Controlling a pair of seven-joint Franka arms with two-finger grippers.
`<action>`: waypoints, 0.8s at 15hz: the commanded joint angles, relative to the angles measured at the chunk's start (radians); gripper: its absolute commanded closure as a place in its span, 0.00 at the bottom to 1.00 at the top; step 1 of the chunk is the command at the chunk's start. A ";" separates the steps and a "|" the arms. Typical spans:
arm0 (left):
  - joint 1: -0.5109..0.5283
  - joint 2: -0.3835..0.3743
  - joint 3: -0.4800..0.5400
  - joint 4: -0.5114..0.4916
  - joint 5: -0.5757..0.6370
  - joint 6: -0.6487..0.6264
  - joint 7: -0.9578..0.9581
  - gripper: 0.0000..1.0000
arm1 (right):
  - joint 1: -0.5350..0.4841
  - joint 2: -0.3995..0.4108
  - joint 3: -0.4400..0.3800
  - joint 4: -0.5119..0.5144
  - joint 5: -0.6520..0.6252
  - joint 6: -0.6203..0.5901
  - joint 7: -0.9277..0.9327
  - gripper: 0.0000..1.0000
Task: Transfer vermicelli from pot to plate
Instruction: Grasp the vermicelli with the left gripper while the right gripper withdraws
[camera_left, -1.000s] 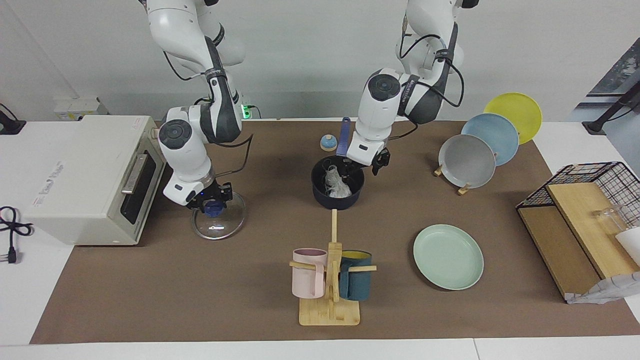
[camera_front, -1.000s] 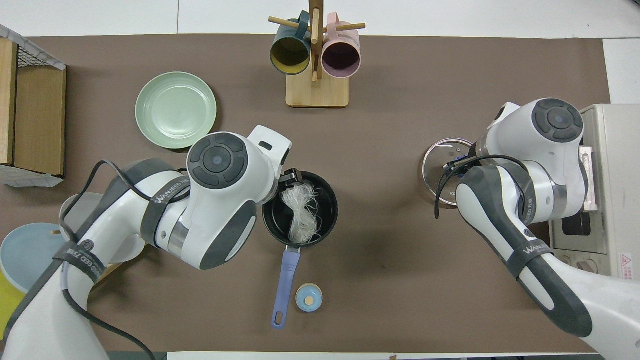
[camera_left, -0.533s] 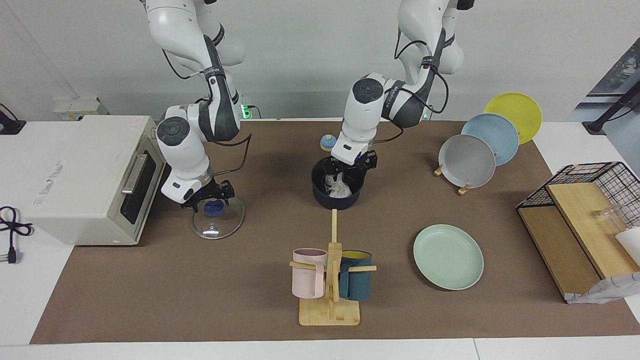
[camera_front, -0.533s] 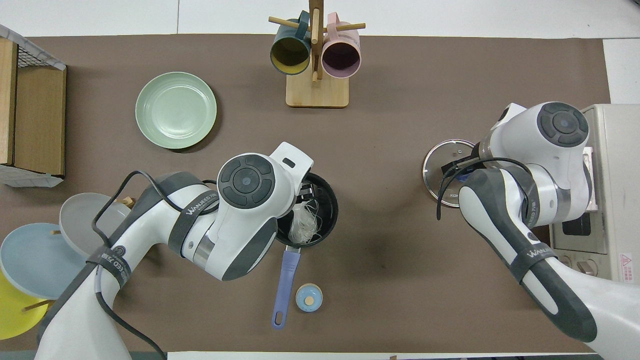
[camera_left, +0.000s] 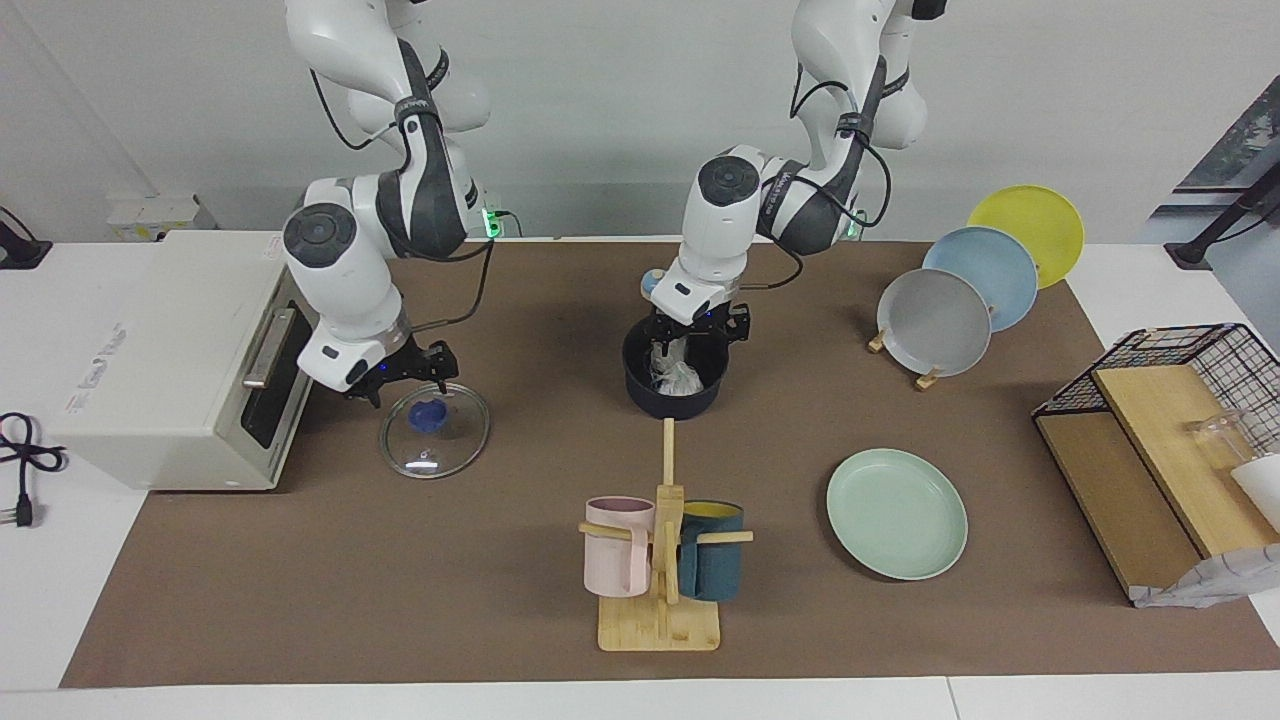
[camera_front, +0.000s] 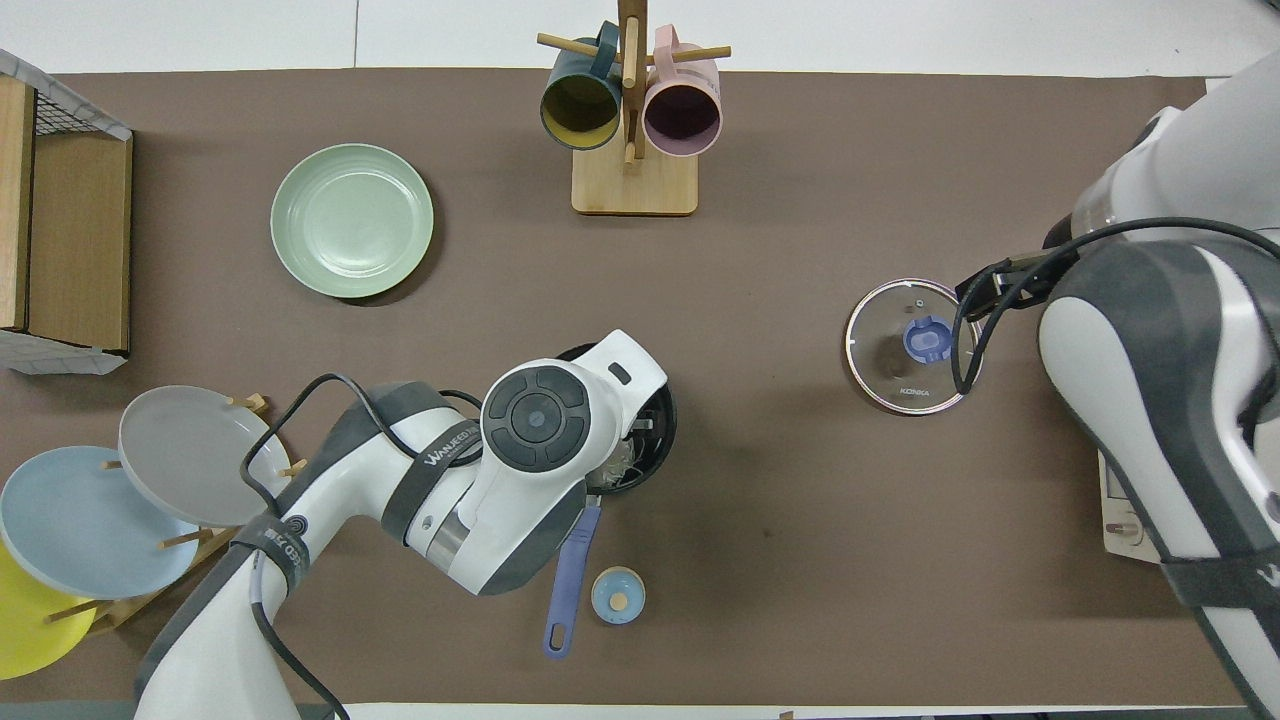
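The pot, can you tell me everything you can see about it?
The pot is a small, round, dark navy saucepan with a long straight blue handle pointing toward the robots. It sits upright on the brown table mat, with no lid on. Inside is a clump of thin white vermicelli. The left claw reaches down into its open top, right at the noodles. A wooden mug rack stands farther from the robots than the pot.
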 joint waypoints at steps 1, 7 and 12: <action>-0.033 0.031 0.017 -0.014 -0.007 0.054 -0.012 0.00 | -0.026 -0.059 0.004 0.065 0.003 -0.105 0.016 0.00; -0.041 0.053 0.019 -0.010 -0.007 0.044 -0.007 1.00 | -0.061 -0.085 0.006 0.100 0.000 -0.207 0.016 0.00; -0.013 0.018 0.023 0.021 -0.007 -0.013 0.000 1.00 | -0.063 -0.119 0.004 0.060 0.003 -0.203 0.007 0.00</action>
